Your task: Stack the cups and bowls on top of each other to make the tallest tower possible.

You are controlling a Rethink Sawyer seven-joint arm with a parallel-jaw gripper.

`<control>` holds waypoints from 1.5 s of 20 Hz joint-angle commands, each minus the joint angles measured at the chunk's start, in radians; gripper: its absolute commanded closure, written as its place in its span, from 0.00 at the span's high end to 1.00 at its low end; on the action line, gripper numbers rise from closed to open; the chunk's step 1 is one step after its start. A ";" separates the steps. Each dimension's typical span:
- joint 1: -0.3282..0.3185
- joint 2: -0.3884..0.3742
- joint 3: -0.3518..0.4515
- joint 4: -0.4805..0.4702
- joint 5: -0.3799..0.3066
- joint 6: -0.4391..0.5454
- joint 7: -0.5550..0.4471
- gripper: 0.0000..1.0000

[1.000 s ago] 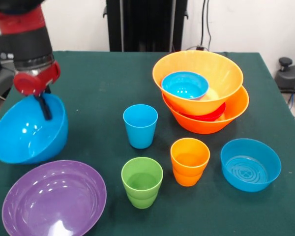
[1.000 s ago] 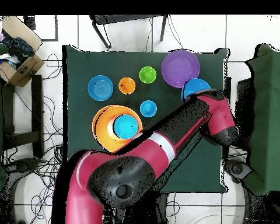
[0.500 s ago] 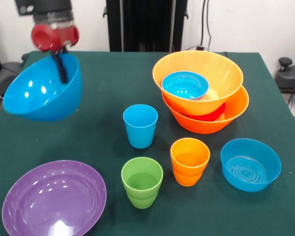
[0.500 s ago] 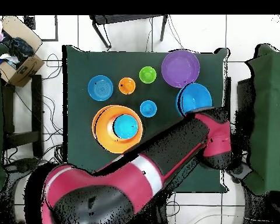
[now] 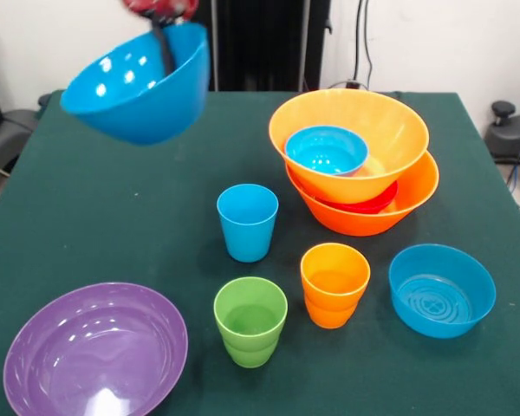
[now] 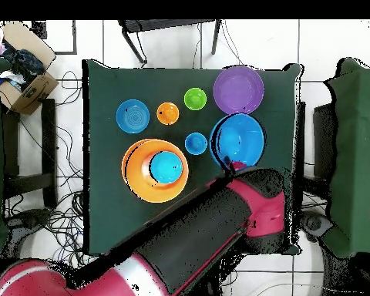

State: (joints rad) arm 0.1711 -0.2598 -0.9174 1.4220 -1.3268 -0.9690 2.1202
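Note:
My gripper (image 5: 165, 54) is shut on the rim of a large blue bowl (image 5: 130, 95), which hangs tilted high above the table's far left. Overhead, the gripper (image 6: 233, 163) and that bowl (image 6: 239, 139) lie beside the blue cup (image 6: 196, 143). The tower (image 5: 357, 139) stands at the far right: two orange bowls nested, a red bowl (image 5: 377, 202) squeezed between them, and a small blue bowl (image 5: 326, 149) in the upper one. A blue cup (image 5: 247, 222), green cup (image 5: 250, 321) and orange cup (image 5: 334, 284) stand upright in the middle.
A wide purple bowl (image 5: 95, 351) rests at the near left corner and another small blue bowl (image 5: 442, 290) at the near right. Green cloth covers the table (image 5: 113, 217). A cardboard box (image 6: 26, 83) sits on the floor beside it.
The gripper has risen with the large blue bowl and carried it rightward in the front view, from low beside the purple bowl to high over the table's far side.

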 commanded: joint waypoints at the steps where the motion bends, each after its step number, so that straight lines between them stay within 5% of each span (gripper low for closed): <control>1: 0.094 -0.096 0.098 0.175 0.142 0.127 -0.267 0.00; 16: 0.316 -0.131 0.036 0.291 0.354 0.198 -0.193 0.00; 30: 0.438 0.039 -0.025 0.307 0.541 0.332 -0.161 0.00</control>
State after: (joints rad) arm 0.5855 -0.3170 -1.0062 1.6733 -0.8846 -0.7928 2.1116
